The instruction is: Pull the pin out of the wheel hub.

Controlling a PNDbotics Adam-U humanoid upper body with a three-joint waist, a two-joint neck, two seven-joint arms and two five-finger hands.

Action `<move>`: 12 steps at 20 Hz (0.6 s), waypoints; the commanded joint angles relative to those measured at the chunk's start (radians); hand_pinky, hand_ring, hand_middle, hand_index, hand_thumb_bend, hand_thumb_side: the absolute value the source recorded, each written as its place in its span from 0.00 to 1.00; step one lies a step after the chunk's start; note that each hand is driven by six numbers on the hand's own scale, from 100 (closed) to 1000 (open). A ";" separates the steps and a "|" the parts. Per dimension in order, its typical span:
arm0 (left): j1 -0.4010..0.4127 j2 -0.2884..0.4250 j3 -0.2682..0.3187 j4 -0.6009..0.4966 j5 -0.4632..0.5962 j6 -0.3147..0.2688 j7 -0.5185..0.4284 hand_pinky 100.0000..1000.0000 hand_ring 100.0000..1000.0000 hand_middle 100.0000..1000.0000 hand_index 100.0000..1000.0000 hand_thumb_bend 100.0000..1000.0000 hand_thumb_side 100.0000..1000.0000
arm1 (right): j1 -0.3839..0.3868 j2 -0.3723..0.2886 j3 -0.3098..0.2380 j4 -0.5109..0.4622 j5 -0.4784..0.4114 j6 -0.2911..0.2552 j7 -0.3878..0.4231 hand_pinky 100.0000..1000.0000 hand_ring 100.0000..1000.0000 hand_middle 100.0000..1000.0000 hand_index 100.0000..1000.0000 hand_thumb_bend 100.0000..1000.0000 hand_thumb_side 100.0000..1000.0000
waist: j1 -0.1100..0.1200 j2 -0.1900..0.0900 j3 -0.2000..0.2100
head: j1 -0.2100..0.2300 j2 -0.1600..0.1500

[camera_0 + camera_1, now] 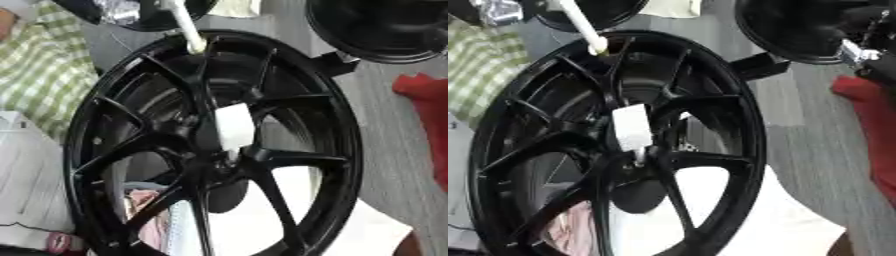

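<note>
Wheel hub (214,145) fills your view, black spokes upright and slightly askew. Pin (234,127), a white block, sits at its centre. A white rod (584,26) touches the upper rim. Neither hand shows, so you cannot tell their state.

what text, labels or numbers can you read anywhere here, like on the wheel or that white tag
None can be read.
The white tag at the centre of the black wheel hub: blank as far as it shows.
The wheel's spokes and rim: no brand or number visible.
The white sheet at the left edge: a faint line, no legible words.
</note>
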 commanded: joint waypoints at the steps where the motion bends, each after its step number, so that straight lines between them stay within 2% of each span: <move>1: 0.034 0.109 0.087 0.005 0.026 0.003 0.072 0.60 0.42 0.24 0.33 0.00 0.17 | -0.006 -0.030 -0.020 -0.011 -0.002 -0.004 -0.009 0.85 0.65 0.58 0.65 0.38 0.08 | -0.004 -0.030 0.006 | -0.011 0.007; 7: 0.288 0.300 0.253 0.000 0.067 0.007 0.254 0.61 0.43 0.24 0.34 0.00 0.17 | -0.002 -0.037 -0.043 -0.018 0.000 -0.020 -0.033 0.85 0.65 0.57 0.65 0.39 0.07 | -0.016 -0.030 0.021 | -0.028 0.012; 9: 0.384 0.336 0.301 -0.002 0.079 0.010 0.313 0.61 0.43 0.25 0.35 0.00 0.17 | -0.001 -0.037 -0.050 -0.021 0.001 -0.024 -0.042 0.85 0.65 0.57 0.65 0.39 0.07 | -0.022 -0.031 0.027 | -0.031 0.010; 12: 0.516 0.352 0.350 -0.011 0.057 0.013 0.379 0.61 0.43 0.26 0.36 0.00 0.17 | -0.001 -0.033 -0.054 -0.024 0.000 -0.028 -0.049 0.85 0.64 0.57 0.65 0.39 0.06 | -0.031 -0.033 0.034 | -0.033 0.005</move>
